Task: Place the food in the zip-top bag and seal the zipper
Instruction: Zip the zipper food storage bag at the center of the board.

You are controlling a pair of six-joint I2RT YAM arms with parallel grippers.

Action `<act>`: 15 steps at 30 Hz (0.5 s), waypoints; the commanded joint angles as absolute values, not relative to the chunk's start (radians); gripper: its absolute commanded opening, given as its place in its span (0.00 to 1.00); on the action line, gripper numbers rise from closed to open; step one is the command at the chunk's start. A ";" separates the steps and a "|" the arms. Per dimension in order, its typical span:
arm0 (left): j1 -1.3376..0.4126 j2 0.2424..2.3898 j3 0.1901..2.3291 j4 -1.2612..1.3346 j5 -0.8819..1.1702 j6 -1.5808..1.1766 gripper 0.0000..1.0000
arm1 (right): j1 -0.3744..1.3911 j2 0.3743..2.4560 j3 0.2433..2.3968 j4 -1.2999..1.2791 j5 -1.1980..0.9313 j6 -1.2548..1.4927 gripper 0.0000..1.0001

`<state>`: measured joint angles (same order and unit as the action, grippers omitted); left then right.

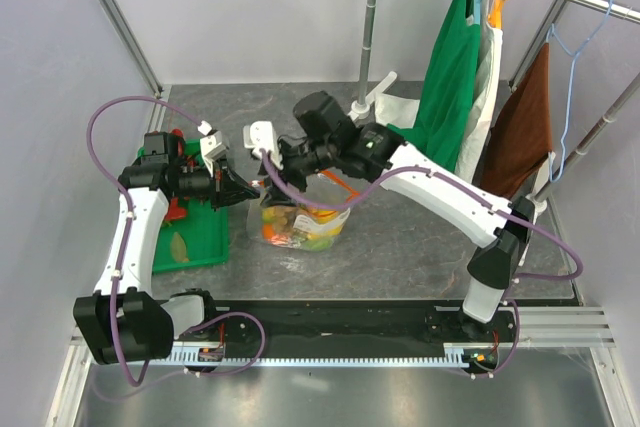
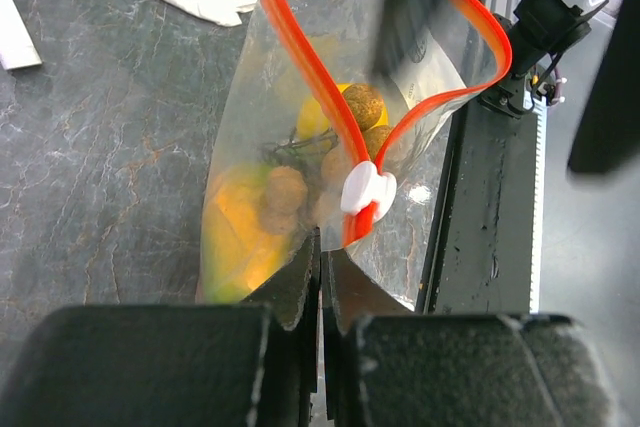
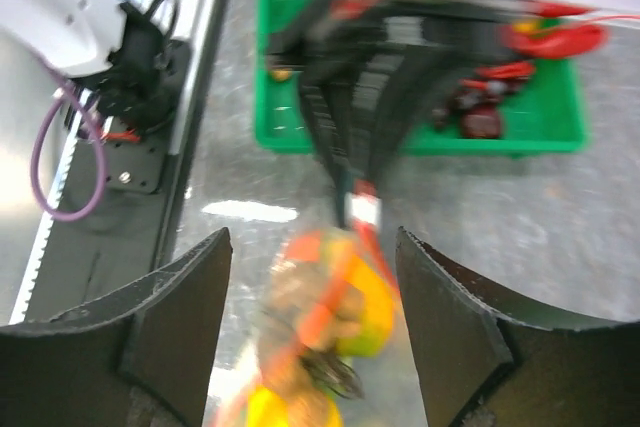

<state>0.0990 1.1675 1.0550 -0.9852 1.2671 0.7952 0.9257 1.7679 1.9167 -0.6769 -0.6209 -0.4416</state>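
Note:
The clear zip-top bag (image 1: 305,225) stands at the table's middle with food inside: a yellow-orange fruit (image 2: 240,232) and tan-brown balls (image 2: 285,190). Its red-orange zipper (image 2: 300,57) gapes in a loop, the white slider (image 2: 367,192) at the near end. My left gripper (image 2: 322,259) is shut on the bag's edge right beside that slider; from above, the left gripper (image 1: 243,192) sits at the bag's left corner. Just over the bag's mouth my right gripper (image 3: 312,257) hangs open with nothing between its fingers, the blurred bag (image 3: 330,317) below it. Red toy food (image 3: 545,39) lies in the tray.
A green tray (image 1: 200,237) lies left of the bag under the left arm. Clothes on hangers (image 1: 450,77) and a white cloth (image 1: 400,107) fill the back right beside a metal pole (image 1: 370,17). A black rail (image 1: 330,322) runs along the near edge.

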 commanded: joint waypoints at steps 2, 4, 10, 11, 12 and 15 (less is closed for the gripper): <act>0.104 1.123 1.055 -0.951 1.328 0.781 0.02 | 0.982 1.753 1.875 -0.568 -0.520 -0.466 0.71; 0.106 1.118 1.051 -0.950 1.328 0.781 0.02 | 0.982 1.763 1.875 -0.557 -0.500 -0.463 0.68; 0.106 1.106 1.042 -0.950 1.336 0.790 0.02 | 0.983 1.770 1.868 -0.525 -0.439 -0.446 0.65; 0.106 1.103 1.040 -0.950 1.336 0.792 0.02 | 0.983 1.770 1.868 -0.520 -0.439 -0.449 0.64; 0.106 1.101 1.040 -0.950 1.335 0.793 0.02 | 0.983 1.775 1.864 -0.520 -0.439 -0.462 0.61; 0.106 1.103 1.045 -0.950 1.338 0.787 0.02 | 0.985 1.787 1.862 -0.519 -0.443 -0.472 0.52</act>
